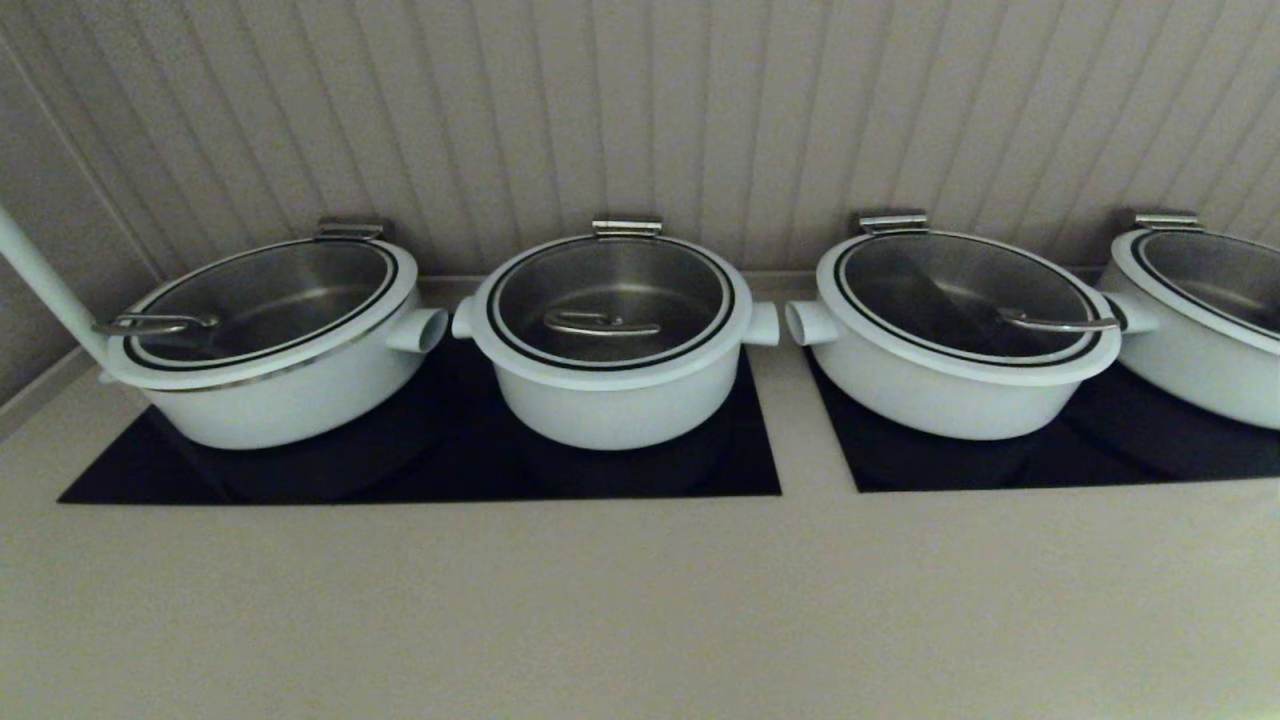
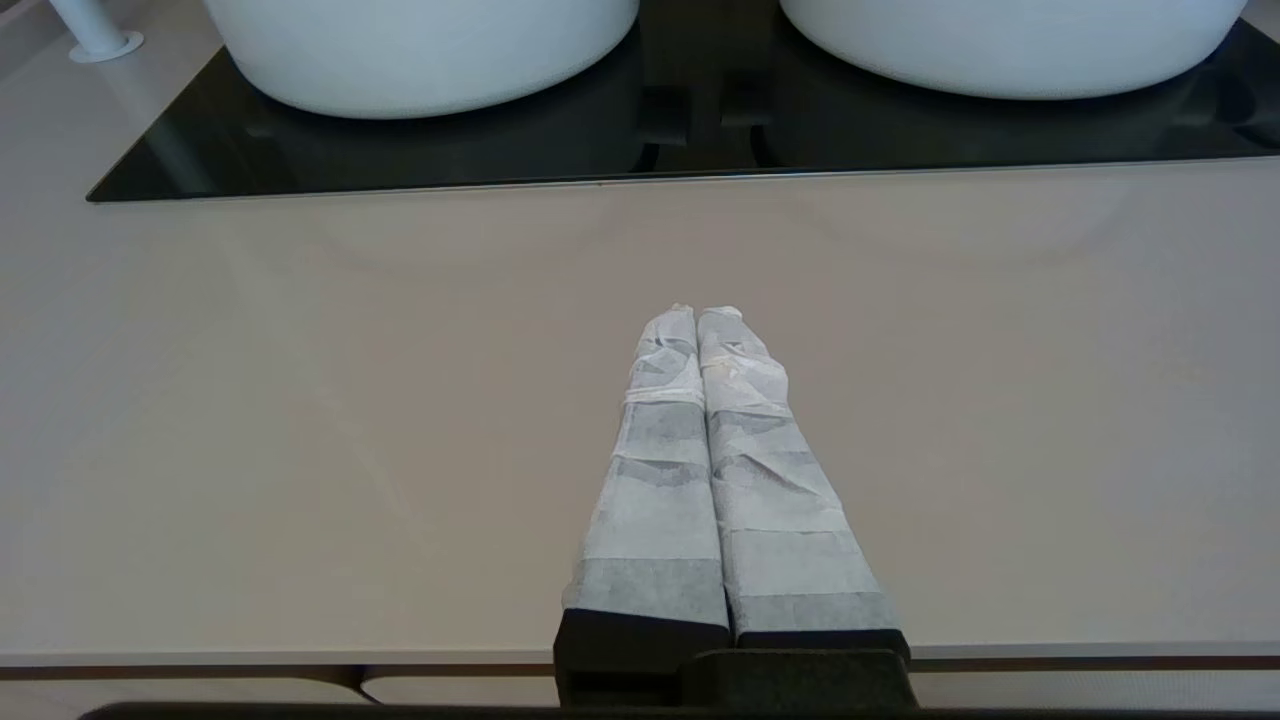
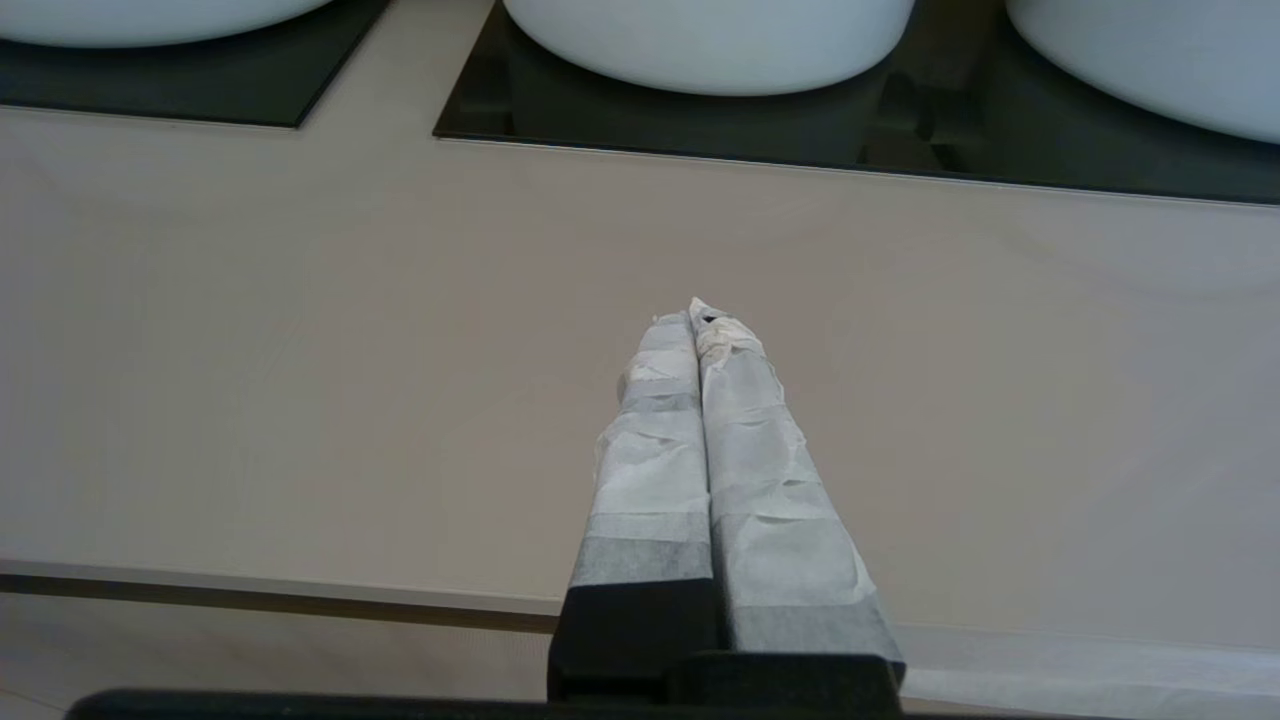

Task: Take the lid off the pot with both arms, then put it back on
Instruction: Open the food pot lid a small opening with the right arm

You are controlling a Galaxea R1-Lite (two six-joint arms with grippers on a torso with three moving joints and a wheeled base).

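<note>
The pot (image 1: 610, 400) is the smallest and deepest white one, second from the left on a black cooktop. Its glass lid (image 1: 690, 275) sits shut on it, with the curved steel handle (image 1: 600, 323) at its centre. Neither arm shows in the head view. My left gripper (image 2: 698, 313) is shut and empty over the beige counter near its front edge, well short of the pots. My right gripper (image 3: 692, 315) is likewise shut and empty over the counter near the front edge. The pot's lower wall shows in the left wrist view (image 2: 1000, 45).
A wider lidded pot (image 1: 270, 390) stands left of the task pot, two more (image 1: 950, 390) (image 1: 1200, 370) to its right on a second black cooktop (image 1: 1050, 465). A white pole (image 1: 40, 280) rises at far left. The ribbed wall (image 1: 640, 120) is close behind. Bare counter (image 1: 640, 600) lies in front.
</note>
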